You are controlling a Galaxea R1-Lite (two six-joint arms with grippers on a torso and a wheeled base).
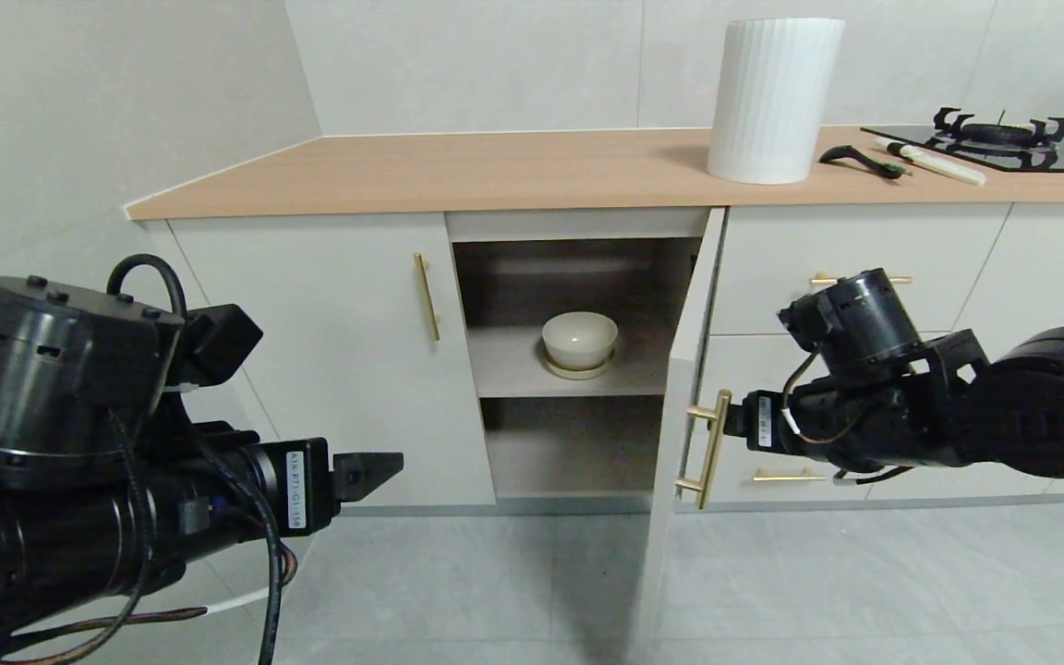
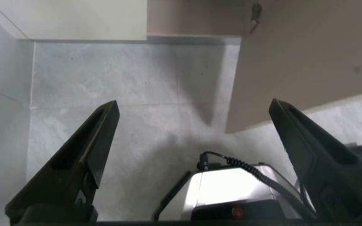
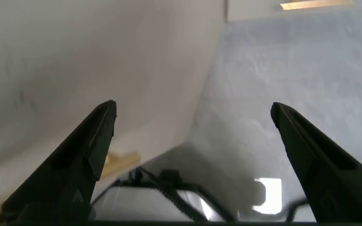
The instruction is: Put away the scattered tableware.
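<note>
A cream bowl point(image 1: 578, 338) sits on a small plate point(image 1: 577, 371) on the middle shelf point(image 1: 513, 374) of an open lower cabinet. The cabinet door point(image 1: 680, 406) stands swung out toward me, edge on, with a gold handle point(image 1: 706, 449). My right gripper point(image 1: 733, 417) is right beside that handle; in the right wrist view it point(image 3: 193, 110) is open, with the door face and a bit of the handle point(image 3: 119, 164) below it. My left gripper point(image 1: 373, 469) hangs low, left of the cabinet opening, open point(image 2: 193, 110) over the floor.
On the wooden counter point(image 1: 458, 171) stand a tall white ribbed container point(image 1: 772, 97), a black-handled peeler point(image 1: 860, 160) and a white-handled knife point(image 1: 931, 161), beside a gas hob point(image 1: 1017, 139). A closed door with a gold handle point(image 1: 427, 296) is left of the opening. Grey tiled floor point(image 1: 458, 582) lies below.
</note>
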